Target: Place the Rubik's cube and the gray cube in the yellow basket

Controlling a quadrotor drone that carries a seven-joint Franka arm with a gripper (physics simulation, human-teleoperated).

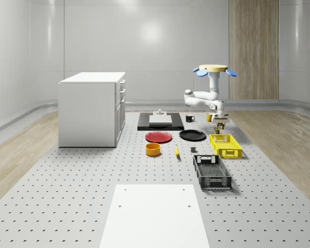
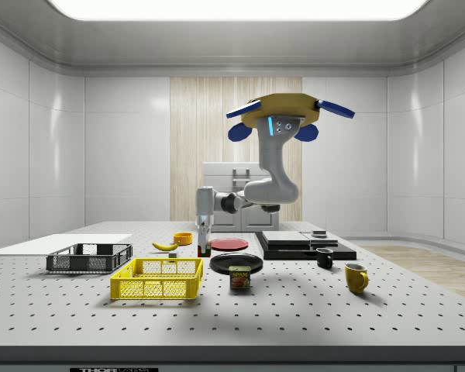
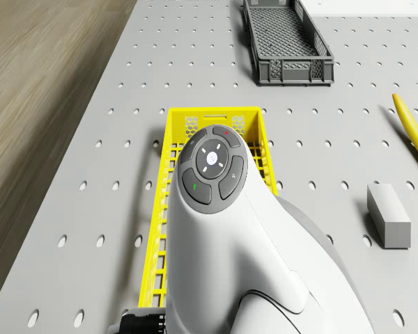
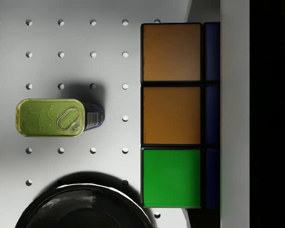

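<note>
The Rubik's cube (image 4: 171, 118), showing orange and green tiles, is held in my gripper (image 1: 220, 123), which is shut on it; one finger (image 4: 235, 114) lies along its side. The gripper (image 2: 204, 242) hangs low over the table by the far end of the yellow basket (image 1: 226, 145) (image 2: 159, 279) (image 3: 168, 139), close to a spam can (image 4: 50, 118) (image 2: 240, 277). The gray cube (image 1: 193, 150) (image 3: 388, 216) lies on the table beside the basket. The drone (image 1: 215, 70) (image 2: 283, 116) hovers beyond that end of the basket.
A black crate (image 1: 212, 172) (image 3: 285, 38) sits just past the basket, and a banana (image 1: 176, 150) (image 3: 414, 132) lies near the gray cube. A black plate (image 1: 192, 135) (image 4: 85, 209), red plate (image 1: 158, 136), orange bowl (image 1: 153, 149), two mugs (image 1: 209, 117) and a white cabinet (image 1: 91, 108) also stand here.
</note>
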